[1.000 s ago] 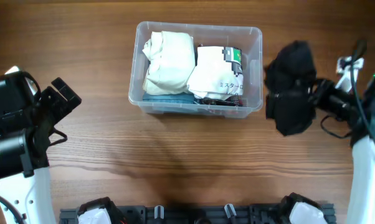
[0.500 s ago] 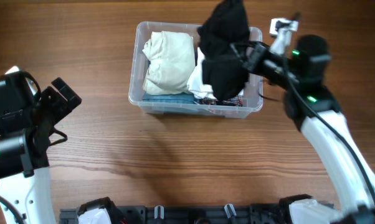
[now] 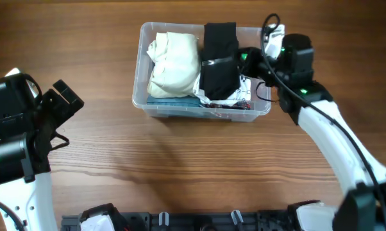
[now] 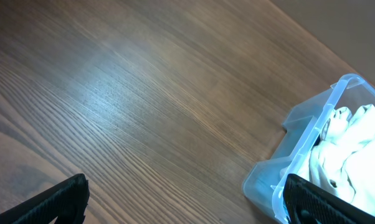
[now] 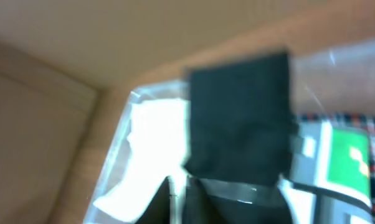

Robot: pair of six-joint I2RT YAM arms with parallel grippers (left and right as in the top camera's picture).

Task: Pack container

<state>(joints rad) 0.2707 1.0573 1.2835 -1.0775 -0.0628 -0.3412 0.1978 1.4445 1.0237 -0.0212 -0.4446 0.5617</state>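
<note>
Overhead looks straight down; both wrist views obliquely share the container (image 3: 180, 110).

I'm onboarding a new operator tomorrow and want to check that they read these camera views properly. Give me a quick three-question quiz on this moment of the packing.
1. True or false: the black garment lies on the table, outside the container.
2. Which gripper is at the container? A) left gripper B) right gripper C) both
3. Fill in: the cloth in the container's left half is ____ in colour.

Key: 1) False, it is held over the container. 2) B. 3) Cream.
</note>
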